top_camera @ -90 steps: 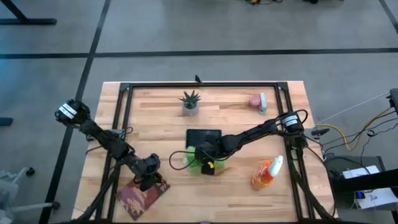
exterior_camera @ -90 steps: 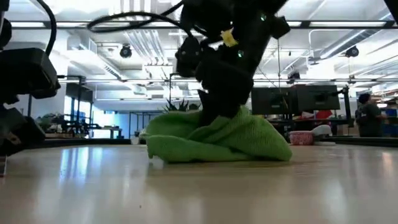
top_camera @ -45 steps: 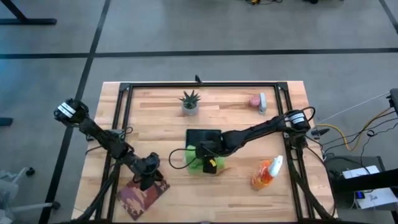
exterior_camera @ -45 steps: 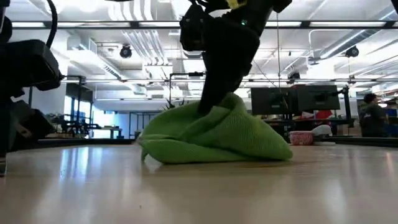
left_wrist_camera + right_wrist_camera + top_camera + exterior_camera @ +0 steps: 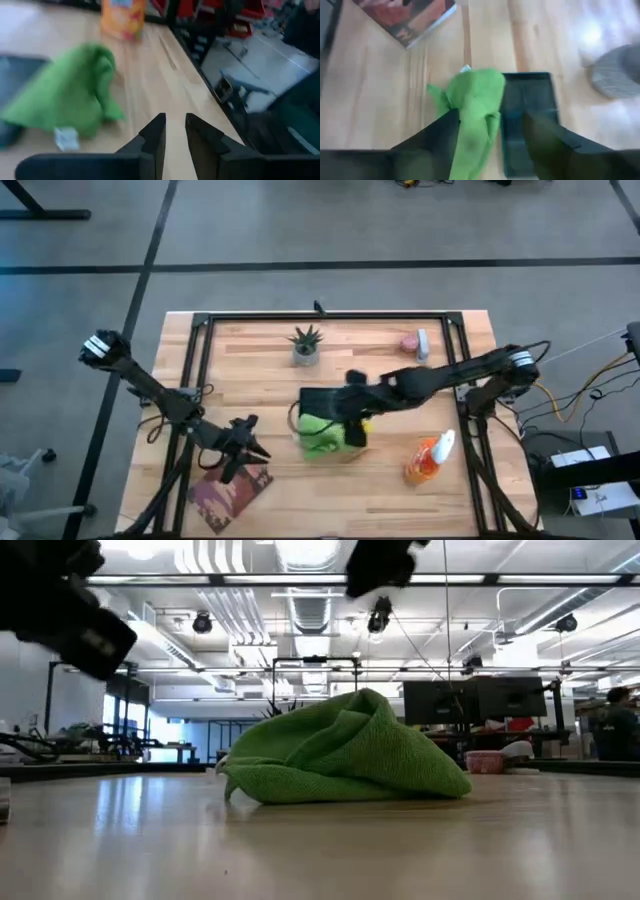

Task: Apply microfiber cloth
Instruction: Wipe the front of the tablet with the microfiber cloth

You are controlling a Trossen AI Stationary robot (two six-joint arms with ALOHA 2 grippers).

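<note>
Lifted clear since a second ago, my right gripper (image 5: 352, 383) now hangs above the tablet (image 5: 318, 397) in the high view, its hold on the microfiber cloth (image 5: 322, 432) let go; the cloth lies bunched, part on the tablet's near edge. Low view: the cloth (image 5: 343, 759) rests alone on the table (image 5: 320, 840). Left wrist: my left gripper (image 5: 173, 131) sits narrowly parted, empty, short of the cloth (image 5: 65, 90). Right wrist: fingers (image 5: 437, 131) wide apart over it. I judge wiping hasn't begun.
</note>
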